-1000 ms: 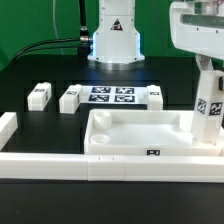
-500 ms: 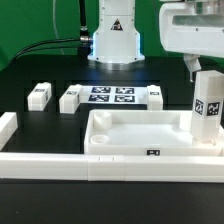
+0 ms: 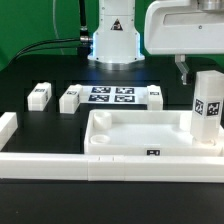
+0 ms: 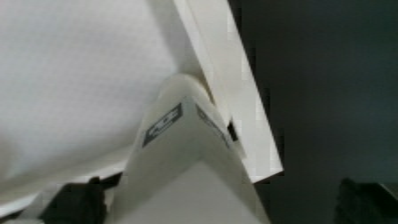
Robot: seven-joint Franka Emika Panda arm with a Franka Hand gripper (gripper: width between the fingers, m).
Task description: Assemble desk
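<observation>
Overhead, the gripper (image 4: 222,198) hovers, jaws apart, above the upright leg (image 3: 207,105) in the tabletop (image 3: 130,128).

A: What does the arm look like here?

B: A smooth white shell. The base column (image 3: 113,38) is a rounded white cylinder with a dark patch near its top and a faint bluish tint at the foot.

A: Any cables?

B: Thin black cables (image 3: 45,46) run from the base toward the exterior view's left.

A: And at the working end?

B: A boxy white wrist housing (image 3: 186,28) with soft corners. The fingers (image 3: 183,70) are narrow and grey, and the wrist view shows 2 blurred black tips. I can't make out any markings.
</observation>
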